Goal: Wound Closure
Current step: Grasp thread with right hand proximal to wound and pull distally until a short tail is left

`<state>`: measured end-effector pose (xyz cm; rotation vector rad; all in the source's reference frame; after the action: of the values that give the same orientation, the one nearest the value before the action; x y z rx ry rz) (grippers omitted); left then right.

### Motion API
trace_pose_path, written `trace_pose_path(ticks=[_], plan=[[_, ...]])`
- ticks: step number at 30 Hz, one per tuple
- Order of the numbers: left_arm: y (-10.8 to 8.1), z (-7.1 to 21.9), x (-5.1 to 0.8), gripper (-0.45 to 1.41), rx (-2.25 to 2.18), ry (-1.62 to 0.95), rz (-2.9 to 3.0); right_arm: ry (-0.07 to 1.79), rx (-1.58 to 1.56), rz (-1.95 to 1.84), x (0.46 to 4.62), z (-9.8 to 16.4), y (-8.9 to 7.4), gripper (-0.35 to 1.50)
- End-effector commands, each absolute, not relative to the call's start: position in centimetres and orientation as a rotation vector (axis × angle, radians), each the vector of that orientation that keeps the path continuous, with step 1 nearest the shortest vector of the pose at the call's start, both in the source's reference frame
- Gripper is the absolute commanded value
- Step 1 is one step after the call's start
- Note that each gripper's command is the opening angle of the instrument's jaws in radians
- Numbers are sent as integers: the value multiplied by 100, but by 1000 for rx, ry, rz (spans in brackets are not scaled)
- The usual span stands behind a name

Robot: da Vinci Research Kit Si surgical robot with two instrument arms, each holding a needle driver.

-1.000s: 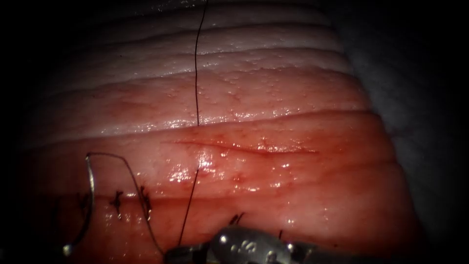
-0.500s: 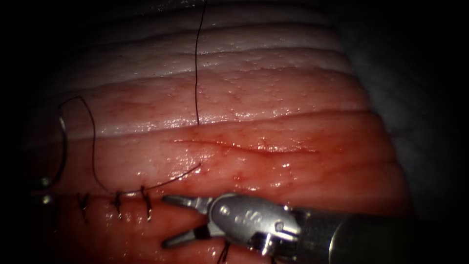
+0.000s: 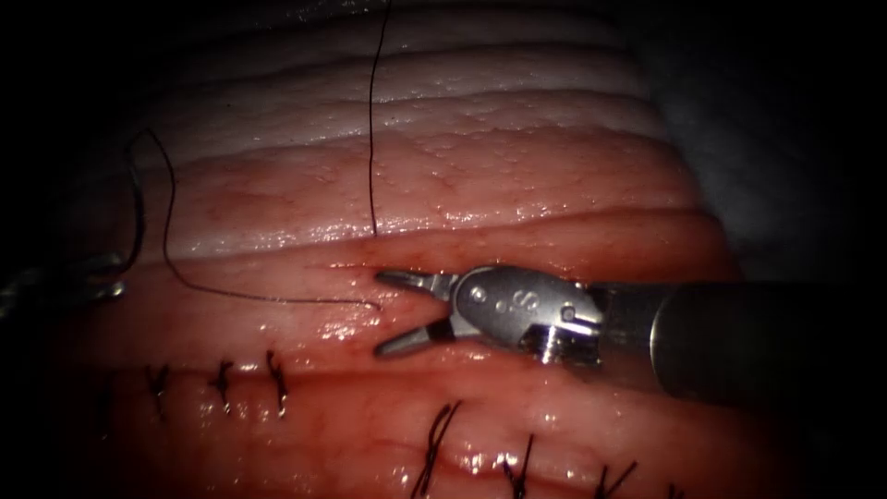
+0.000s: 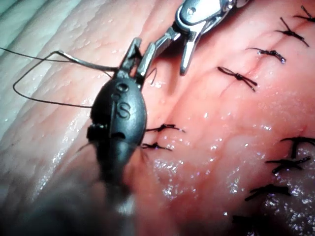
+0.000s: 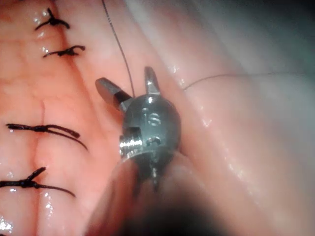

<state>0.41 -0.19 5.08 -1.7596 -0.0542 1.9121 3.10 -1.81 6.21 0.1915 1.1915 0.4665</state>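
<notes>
My right tool (image 3: pixel 379 312) lies over the fine cut (image 3: pixel 499 282) in the tissue (image 3: pixel 517 176), its jaws wide open and holding nothing; the open jaws (image 5: pixel 125 78) straddle the thread. The thread (image 3: pixel 371 139) drops from above into the tissue, comes out just below near the right tool's tips and runs left (image 3: pixel 268 298) to the needle (image 3: pixel 139 212). My left tool (image 3: pixel 115 282) at the far left is shut on the curved needle (image 4: pixel 88 61) toward its tip end (image 4: pixel 132 61). The needle is out of the tissue, left of the cut.
Finished dark stitches (image 3: pixel 222 379) sit in a row at the lower left and more stitches (image 3: pixel 517 462) along the bottom. Red fluid wets the tissue around the cut. The tissue's right edge (image 3: pixel 730 231) falls off into dark.
My right tool came up from the bottom edge to the cut and opened its jaws. The left tool carried the needle up and left, drawing the thread out flatter across the tissue.
</notes>
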Motion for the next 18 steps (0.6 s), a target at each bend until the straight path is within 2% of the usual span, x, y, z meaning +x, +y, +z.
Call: trace_pose_path(ticks=[1, 6, 7, 8, 10, 18], plan=[[-19, 513, 36, -45, -1759, -53, 1913, 1188, 190, 461, 319, 634, -181, 113], [-19, 512, 35, -45, -1767, -55, 1911, 1159, 203, 432, 329, 653, -184, 72], [-19, 512, 35, -45, -1767, -55, 1911, 1156, 205, 427, 331, 656, -185, 57], [-20, 512, 35, -45, -1770, -56, 1910, 1150, 208, 421, 333, 659, -186, 34], [-20, 511, 35, -45, -1772, -57, 1910, 1141, 214, 416, 332, 659, -187, -35], [-17, 518, 34, -45, -1770, -61, 1906, 1057, 276, 483, 312, 638, -196, -35]])
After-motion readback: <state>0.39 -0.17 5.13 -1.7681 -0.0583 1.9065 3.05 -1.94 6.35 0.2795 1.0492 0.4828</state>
